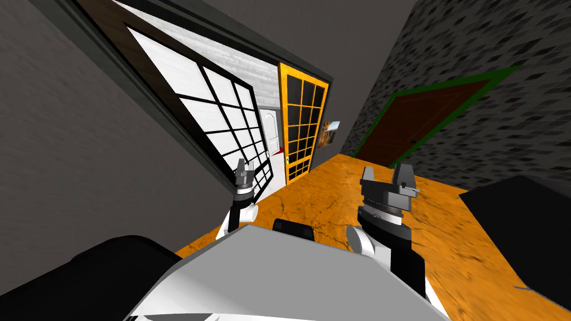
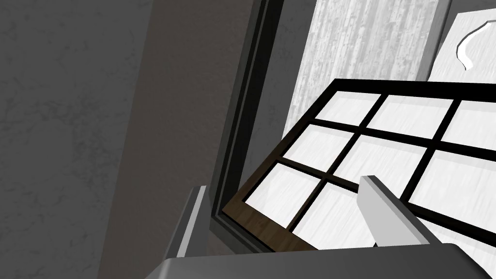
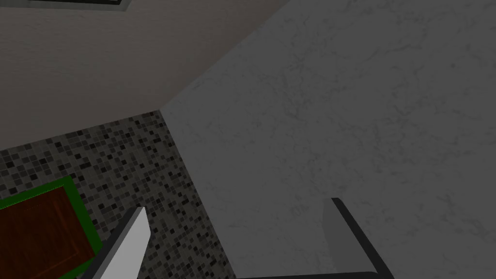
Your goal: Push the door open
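The door (image 1: pixel 223 120) is a dark-framed leaf with white panes between black bars, standing ajar in a dark grey frame (image 1: pixel 167 120) on my left. My left gripper (image 1: pixel 245 167) is raised in front of the leaf, toward its hinge side, fingers open. In the left wrist view the door (image 2: pixel 387 145) slants away from the jamb (image 2: pixel 242 121). The left gripper (image 2: pixel 283 184) straddles the leaf's brown edge, one finger (image 2: pixel 387 218) over the panes. I cannot tell whether it touches. My right gripper (image 1: pixel 386 173) hangs open over the orange floor, and the right gripper (image 3: pixel 238 206) holds nothing.
Beyond the opening are a white planked wall (image 1: pixel 245 61) and a white door (image 1: pixel 269 131). An orange grid door (image 1: pixel 303 122) stands ahead, and a brown door in a green frame (image 1: pixel 429 120) is on the speckled right wall. A black shape (image 1: pixel 518 217) lies to my right.
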`<state>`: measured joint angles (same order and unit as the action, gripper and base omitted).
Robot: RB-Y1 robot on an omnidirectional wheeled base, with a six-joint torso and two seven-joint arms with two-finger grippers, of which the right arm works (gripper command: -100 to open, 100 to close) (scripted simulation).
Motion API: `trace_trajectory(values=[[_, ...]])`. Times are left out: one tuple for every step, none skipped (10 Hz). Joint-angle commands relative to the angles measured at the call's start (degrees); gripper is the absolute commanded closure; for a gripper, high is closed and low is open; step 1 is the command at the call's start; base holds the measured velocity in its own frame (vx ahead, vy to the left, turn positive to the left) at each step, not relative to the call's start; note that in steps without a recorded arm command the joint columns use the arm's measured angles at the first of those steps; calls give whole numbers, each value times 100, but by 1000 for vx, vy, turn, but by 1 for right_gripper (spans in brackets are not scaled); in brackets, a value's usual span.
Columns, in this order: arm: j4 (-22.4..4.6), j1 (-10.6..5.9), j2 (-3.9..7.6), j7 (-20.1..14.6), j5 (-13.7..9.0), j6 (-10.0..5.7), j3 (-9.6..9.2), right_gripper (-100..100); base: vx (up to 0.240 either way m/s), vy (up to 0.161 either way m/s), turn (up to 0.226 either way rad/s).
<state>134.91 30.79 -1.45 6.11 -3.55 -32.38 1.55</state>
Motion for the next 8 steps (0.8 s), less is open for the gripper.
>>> trace_trajectory(values=[[-189, -58, 54, 126, 100, -44, 42, -100, 92, -24, 102], [-189, -58, 54, 126, 100, -44, 42, -100, 55, -4, 44], [-348, -107, 94, 233, 183, -80, 78, -100, 56, 9, 67], [-427, -132, 114, 286, 225, -99, 95, -100, 64, 14, 70], [-648, -200, 160, 434, 341, -150, 145, -100, 88, 12, 132], [-762, -236, 184, 510, 402, -176, 170, -100, 108, 2, 107], [-878, -271, 207, 588, 463, -203, 196, -100, 93, -6, 69], [-1022, -316, 231, 684, 538, -236, 228, -100, 78, -2, 91]])
